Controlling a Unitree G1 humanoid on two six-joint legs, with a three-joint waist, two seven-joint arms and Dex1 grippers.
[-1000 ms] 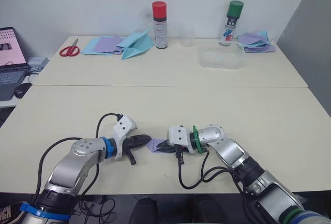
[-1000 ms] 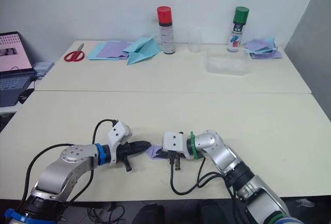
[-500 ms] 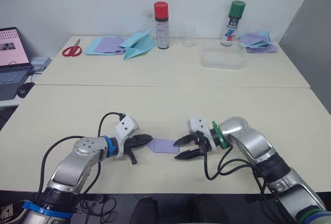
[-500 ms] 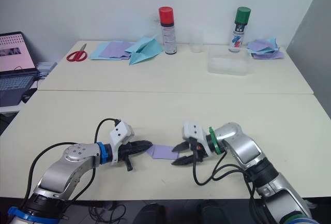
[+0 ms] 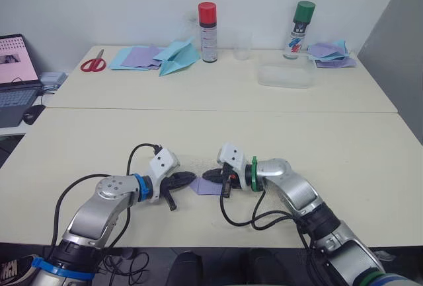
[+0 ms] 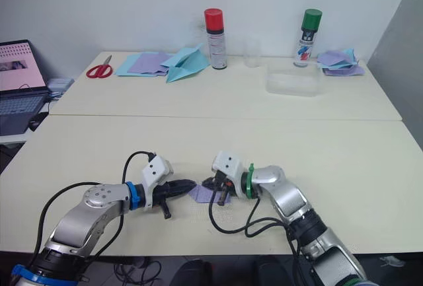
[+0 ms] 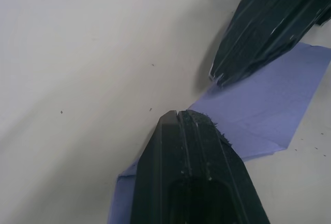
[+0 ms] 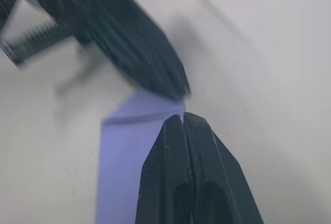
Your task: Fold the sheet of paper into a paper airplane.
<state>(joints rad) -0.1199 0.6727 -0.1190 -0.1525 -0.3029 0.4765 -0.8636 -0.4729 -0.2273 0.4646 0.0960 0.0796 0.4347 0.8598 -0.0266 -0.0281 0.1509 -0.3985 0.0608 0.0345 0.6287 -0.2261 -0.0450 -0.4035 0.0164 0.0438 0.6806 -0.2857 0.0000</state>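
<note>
The sheet of paper (image 5: 206,187) is a small lavender piece lying flat on the near table (image 5: 344,160), partly folded, between my two grippers. My left gripper (image 5: 192,178) is shut, and its tips rest on the paper's left part (image 7: 258,100). From the right, my right gripper (image 5: 209,176) is shut too, its tips over the paper's far edge (image 8: 129,146) and almost touching the left gripper's tips. The fingers cover part of the paper. In the left wrist view the right gripper's fingers (image 7: 269,27) point in from the far side.
On the far table stand a red spray can (image 5: 207,23), a green spray can (image 5: 303,21), a clear cup (image 5: 242,45) and a clear box (image 5: 284,76). Red scissors (image 5: 93,65), flat sheets with a light-blue airplane (image 5: 177,57) and a paper stack (image 5: 330,53) lie there. A laptop (image 5: 14,68) sits at the left.
Half a second ago my right gripper was open just right of the paper; it has moved left over the paper and shut. The left gripper has stayed put.
</note>
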